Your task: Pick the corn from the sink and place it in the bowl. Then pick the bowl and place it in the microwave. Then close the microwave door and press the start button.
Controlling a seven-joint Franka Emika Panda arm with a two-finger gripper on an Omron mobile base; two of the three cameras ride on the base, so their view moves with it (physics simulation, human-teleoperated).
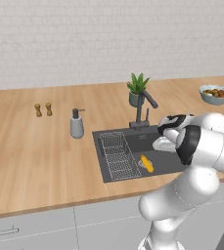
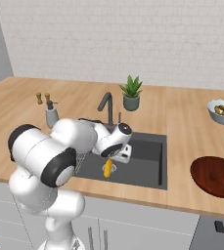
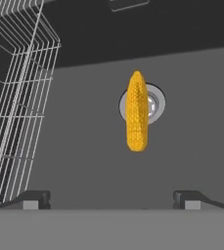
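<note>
Where corn (image 3: 137, 111) hides drain (image 3: 155, 104) — rack (image 3: 15, 97) beside

The matt dark grey rectangular sink (image 3: 84, 161) holds a bumpy-kernelled yellow corn cob (image 3: 137, 111) over a shiny round steel drain (image 3: 154, 105), beside a thin white wire rack (image 3: 15, 97) at the frame's left. At lower right of the right base view, the wide reddish-brown wooden bowl (image 2: 216, 176) looks glossy on the smooth pale wood-grain counter (image 2: 182, 127).

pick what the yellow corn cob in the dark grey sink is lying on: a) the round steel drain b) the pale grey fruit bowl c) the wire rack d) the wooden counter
a: in the hand view the yellow corn cob lies across the round steel drain on the floor of the dark grey sink, apart from the white wire rack to one side, with the open hand above it.
</note>
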